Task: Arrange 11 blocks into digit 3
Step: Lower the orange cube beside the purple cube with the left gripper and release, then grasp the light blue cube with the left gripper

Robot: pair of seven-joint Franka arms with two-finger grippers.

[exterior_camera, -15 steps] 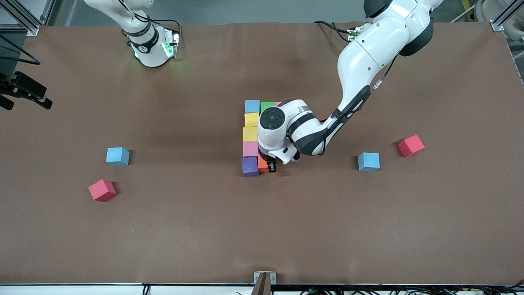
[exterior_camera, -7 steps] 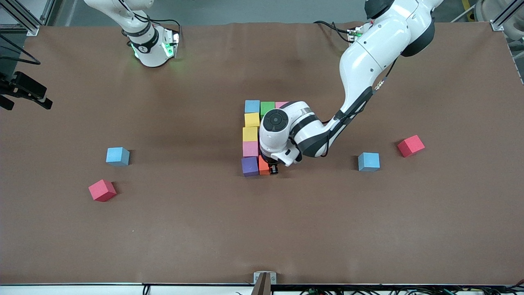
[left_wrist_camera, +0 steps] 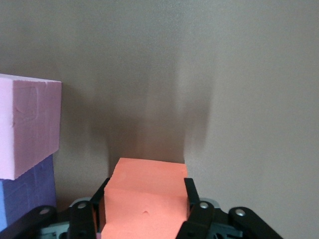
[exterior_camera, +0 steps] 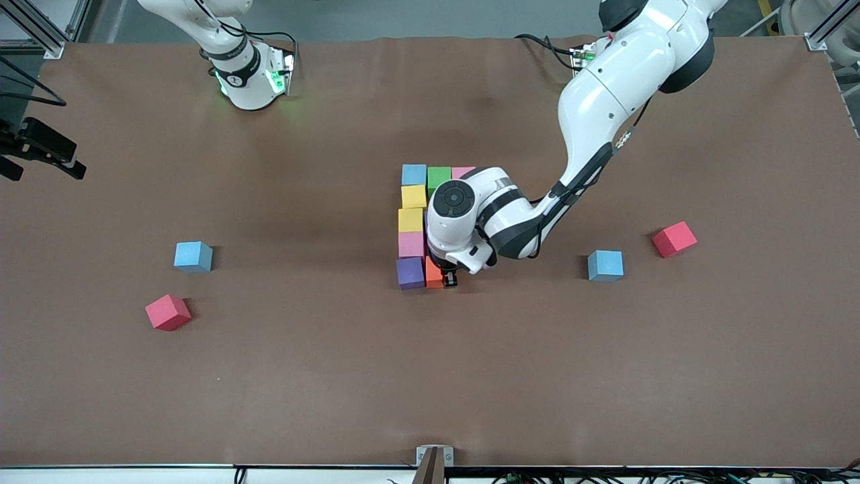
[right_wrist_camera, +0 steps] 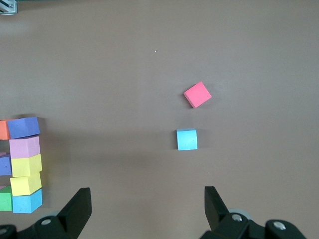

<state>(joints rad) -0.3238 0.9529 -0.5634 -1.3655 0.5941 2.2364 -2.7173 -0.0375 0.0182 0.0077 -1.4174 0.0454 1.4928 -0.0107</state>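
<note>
A column of touching blocks runs from a light blue block through two yellow ones and a pink one to a purple block. A green block and a pink block continue the bar farthest from the front camera. My left gripper is shut on the orange block, right beside the purple block. In the left wrist view the fingers clamp the orange block. My right gripper is open and empty, high over the table.
Loose light blue blocks lie toward the right arm's end and the left arm's end. A red cube and another lie near them. The left arm's wrist hides the figure's middle.
The left gripper has barely moved with the orange block, which is still beside the purple block. The right arm has not moved.
</note>
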